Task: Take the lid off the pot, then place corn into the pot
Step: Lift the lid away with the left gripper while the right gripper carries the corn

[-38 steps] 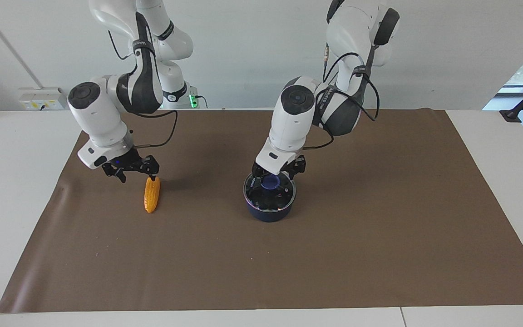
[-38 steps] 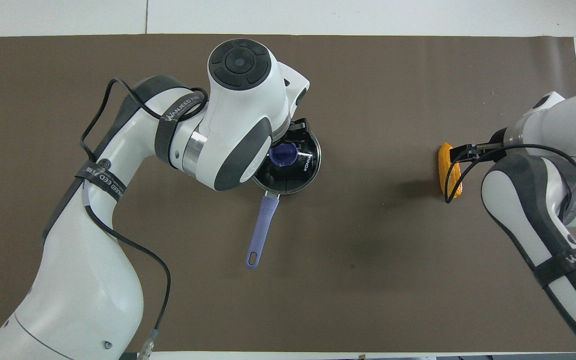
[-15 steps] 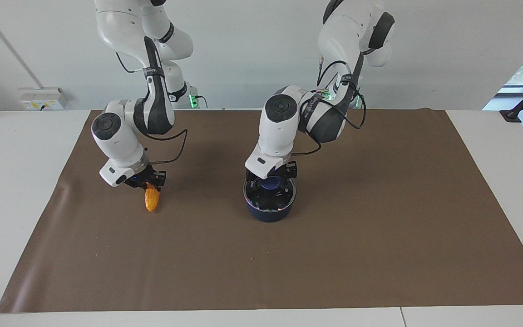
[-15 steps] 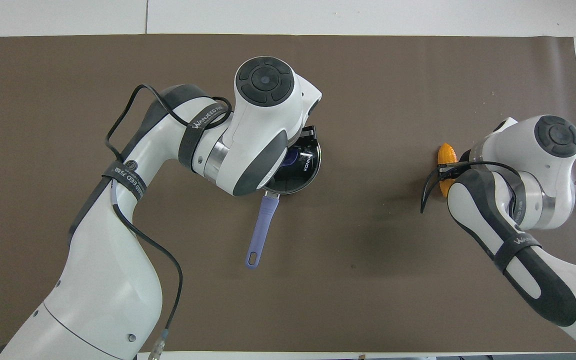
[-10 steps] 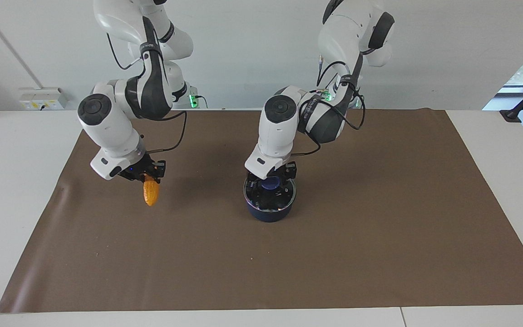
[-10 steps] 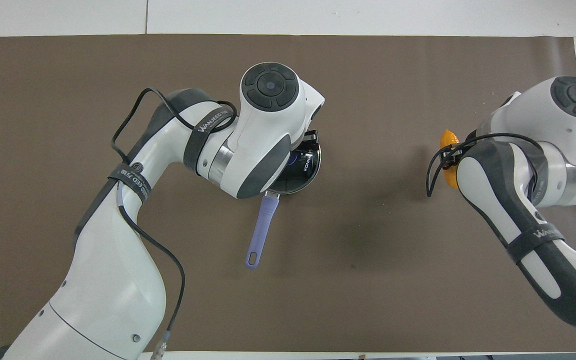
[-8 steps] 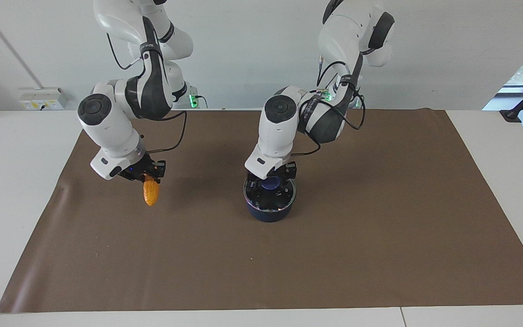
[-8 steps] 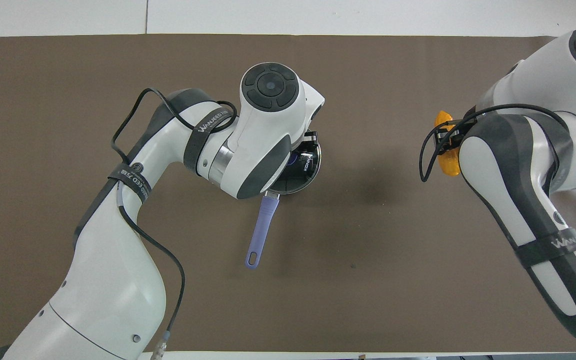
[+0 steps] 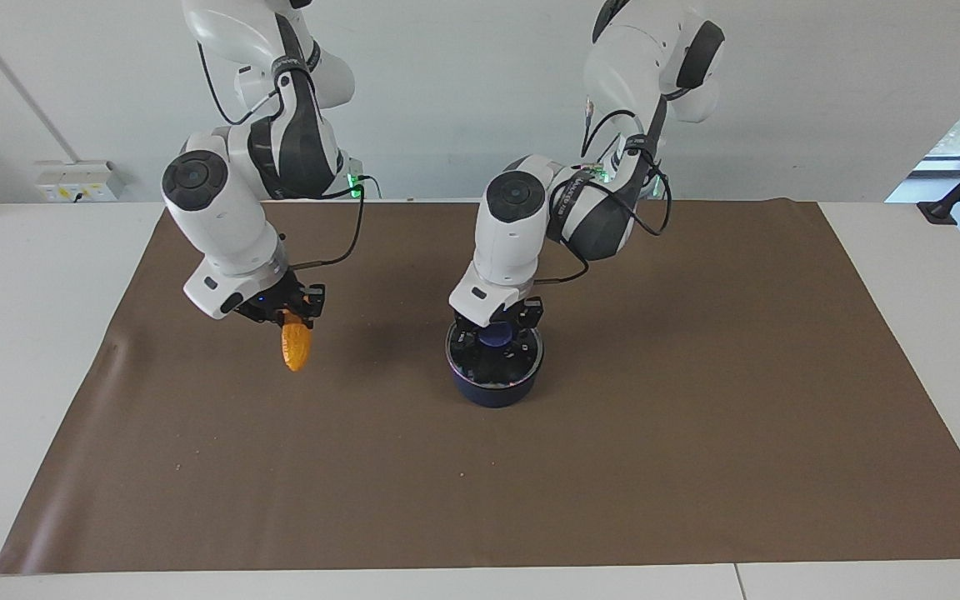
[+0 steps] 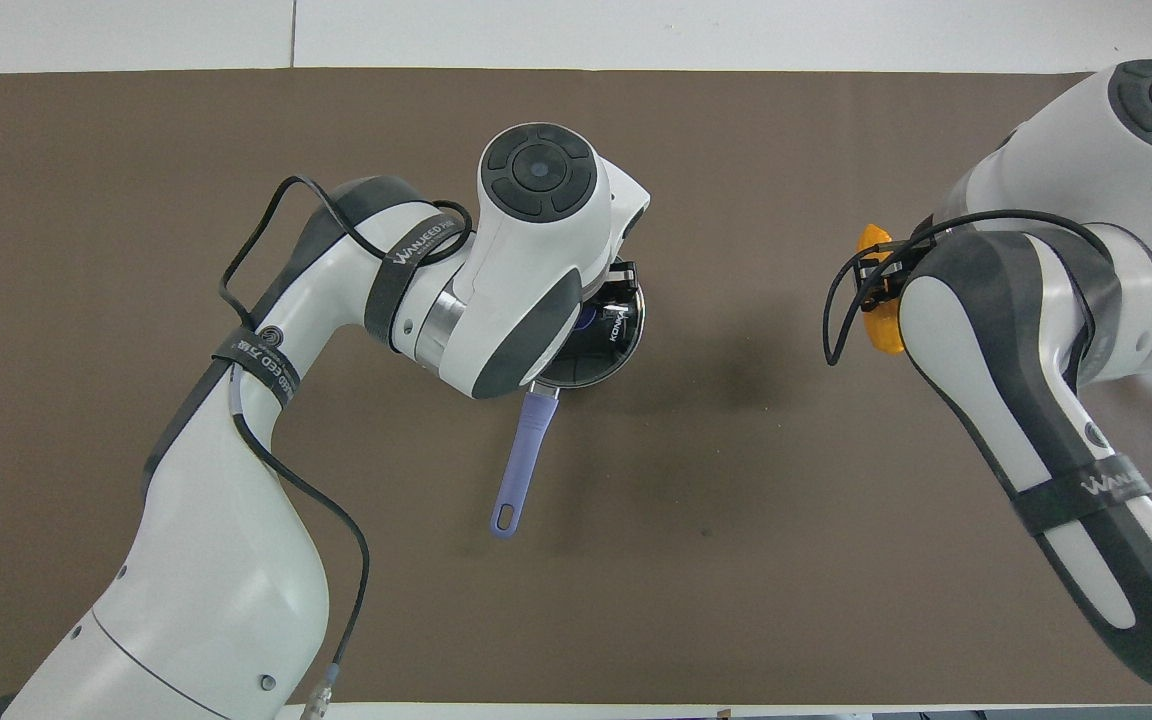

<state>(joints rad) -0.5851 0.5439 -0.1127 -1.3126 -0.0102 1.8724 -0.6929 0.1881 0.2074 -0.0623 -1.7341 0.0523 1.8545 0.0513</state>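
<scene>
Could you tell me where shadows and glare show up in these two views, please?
Facing view: even light; a soft shadow on the brown mat beside the corn held up by the right hand. Overhead view: a faint shadow patch between pot and corn; the lid reflects the left hand at its knob.

We are seeing the lid [image 9: 494, 357] covering the pot [image 9: 492, 387], the left gripper [image 9: 497, 330] sitting on it. Bare tabletop [image 9: 380, 350] is lying between the pot and the corn [image 9: 294, 350].
</scene>
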